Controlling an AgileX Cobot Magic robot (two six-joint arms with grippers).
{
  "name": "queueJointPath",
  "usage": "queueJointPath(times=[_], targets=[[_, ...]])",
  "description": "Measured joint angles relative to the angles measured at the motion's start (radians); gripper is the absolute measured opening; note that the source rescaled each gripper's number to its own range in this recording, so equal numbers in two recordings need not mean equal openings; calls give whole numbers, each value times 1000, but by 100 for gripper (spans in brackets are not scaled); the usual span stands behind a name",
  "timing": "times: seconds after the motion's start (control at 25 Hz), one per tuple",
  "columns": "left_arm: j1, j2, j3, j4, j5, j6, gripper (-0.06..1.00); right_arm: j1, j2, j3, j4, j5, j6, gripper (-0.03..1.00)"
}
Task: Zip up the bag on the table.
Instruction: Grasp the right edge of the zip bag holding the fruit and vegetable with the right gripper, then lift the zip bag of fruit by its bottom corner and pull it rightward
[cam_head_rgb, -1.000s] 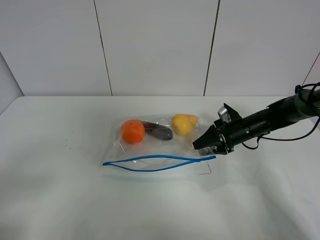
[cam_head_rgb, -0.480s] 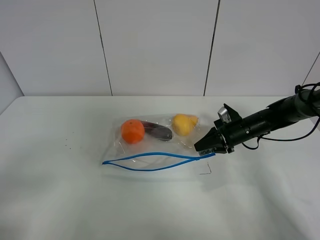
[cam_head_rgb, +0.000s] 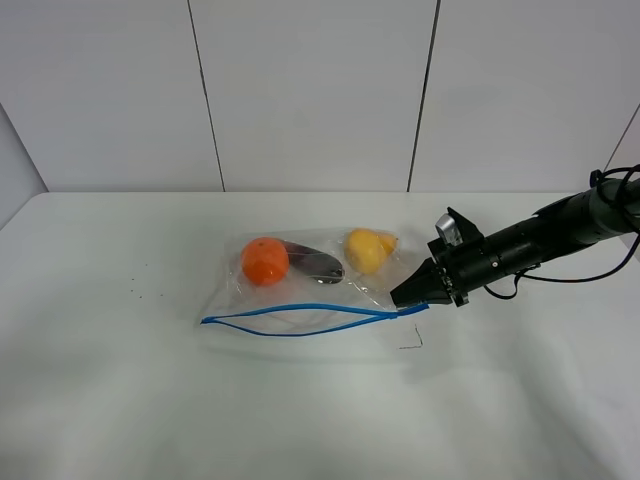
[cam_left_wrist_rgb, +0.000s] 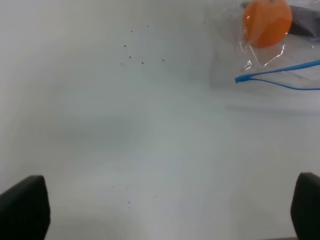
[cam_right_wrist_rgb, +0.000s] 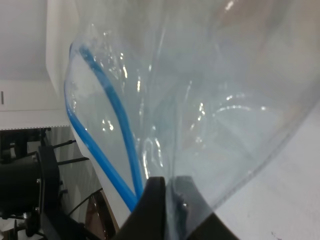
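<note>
The clear bag (cam_head_rgb: 300, 285) lies on the white table (cam_head_rgb: 150, 400), with an orange (cam_head_rgb: 265, 261), a dark purple fruit (cam_head_rgb: 315, 265) and a yellow fruit (cam_head_rgb: 365, 249) inside. Its blue zip strip (cam_head_rgb: 300, 320) runs along the near edge, with the two halves slightly apart. My right gripper (cam_head_rgb: 403, 298) is shut on the bag's right corner, at the end of the strip. The right wrist view shows its fingertips (cam_right_wrist_rgb: 155, 200) pinching the plastic (cam_right_wrist_rgb: 200, 100) beside the strip (cam_right_wrist_rgb: 115, 125). My left gripper (cam_left_wrist_rgb: 165, 207) is open over bare table, away from the bag's left end (cam_left_wrist_rgb: 250, 77).
A small black mark (cam_head_rgb: 412, 340) lies on the table just in front of the right gripper. Tiny dark specks (cam_head_rgb: 135, 290) are scattered at the left. White wall panels stand behind the table.
The gap between the two blue strip halves has narrowed. The bag's left end has shifted slightly left and away from me. The right gripper has kept its hold on the corner.
</note>
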Motion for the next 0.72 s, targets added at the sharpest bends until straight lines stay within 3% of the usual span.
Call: queueJointPath(times=[0.72], targets=[[0, 0, 0, 0, 0, 0, 100, 0, 0, 0, -15, -20, 30, 0]])
